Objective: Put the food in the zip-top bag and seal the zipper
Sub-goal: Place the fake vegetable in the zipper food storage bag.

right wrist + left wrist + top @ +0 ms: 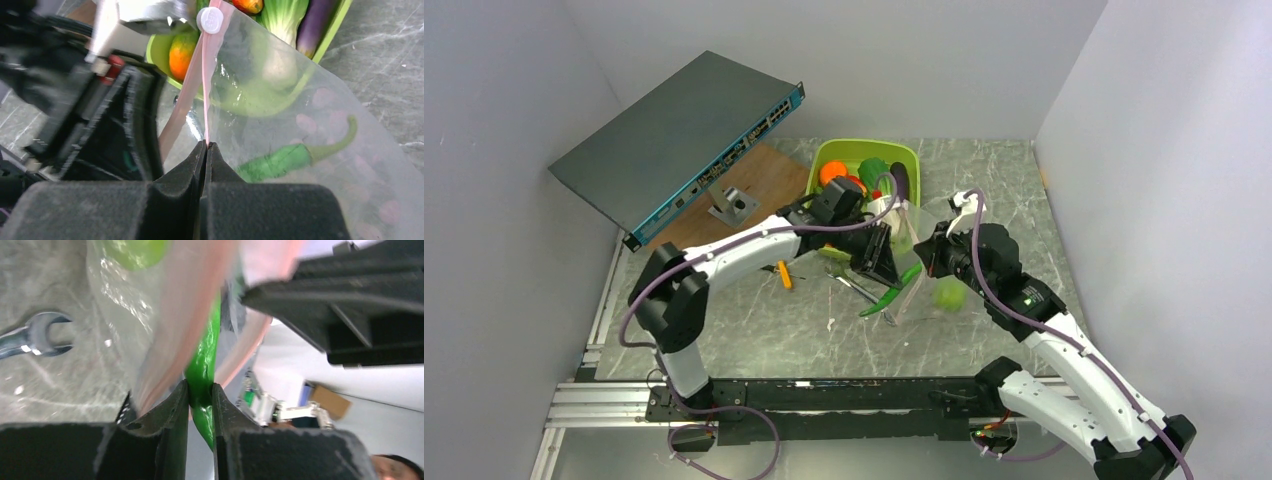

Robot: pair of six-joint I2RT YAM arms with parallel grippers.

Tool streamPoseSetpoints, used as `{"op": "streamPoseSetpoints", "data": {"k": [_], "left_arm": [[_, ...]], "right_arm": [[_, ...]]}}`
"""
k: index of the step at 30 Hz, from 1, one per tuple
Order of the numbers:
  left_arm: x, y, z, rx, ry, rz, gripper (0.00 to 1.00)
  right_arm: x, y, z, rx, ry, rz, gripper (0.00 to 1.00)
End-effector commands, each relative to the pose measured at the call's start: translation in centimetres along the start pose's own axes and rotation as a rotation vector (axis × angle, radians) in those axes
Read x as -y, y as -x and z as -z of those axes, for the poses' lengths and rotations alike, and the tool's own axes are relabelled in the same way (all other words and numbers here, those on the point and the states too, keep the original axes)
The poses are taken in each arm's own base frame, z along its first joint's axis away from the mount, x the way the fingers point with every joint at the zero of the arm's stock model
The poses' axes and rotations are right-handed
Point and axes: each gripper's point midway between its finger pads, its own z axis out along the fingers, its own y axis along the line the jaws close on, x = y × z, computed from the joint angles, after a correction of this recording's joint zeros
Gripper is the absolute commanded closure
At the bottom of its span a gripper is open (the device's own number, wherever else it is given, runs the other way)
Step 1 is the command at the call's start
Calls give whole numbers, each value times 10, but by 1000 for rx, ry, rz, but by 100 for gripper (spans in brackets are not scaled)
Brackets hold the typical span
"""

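Above the middle of the tabletop (724,330), just in front of the lime-green tub (839,150), the zip-top bag (320,115) hangs between my two hands.

Right hand (206,145): fingers pressed flat together on one pink lip near the middle of the mouth, holding the bag up. The white slider (210,20) sits at the far end of the strip.

Left hand (200,387): pinching a long green vegetable (205,360), which runs up between the two pink lips of the mouth.

Progress, as I judge it: early.
- A round green fruit (949,293) appears to sit low inside the bag. It is blurred, so I am not certain.
- The long vegetable is at the mouth. I cannot tell whether it is properly inside.
- The mouth is open and the zipper is not sealed.
- To be bagged, lying in the tub: orange (182,50), tomato (247,5), bok choy (280,20), eggplant (315,25). I cannot make out any grapes.

Surroundings:
- A silver wrench (35,335) lies on the tabletop below the bag, with an orange-handled tool (784,275) near it. Neither is food.
- Far left, well apart: a tilted network switch (674,140) over a wooden board (764,175) with a metal bracket (732,203).

In the way: the bag is floppy and gripped only by one lip, near the middle of the mouth, so the lips may fall together. My left hand itself crowds the opening.
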Motion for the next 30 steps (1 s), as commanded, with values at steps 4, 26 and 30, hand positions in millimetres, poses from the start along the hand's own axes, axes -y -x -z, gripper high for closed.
{"op": "streamPoseSetpoints", "data": {"k": [4,26,30], "left_arm": [[17,26,-15,65,-153,87,100],[-6,37,35,393,351,-265,32],[-5,23,36,404,382,-302,41]], "right_arm": [[-15,20,7,89,69,3,100],[-4,22,6,80,-10,-56,100],[-1,23,4,75,-33,-54,100]]}}
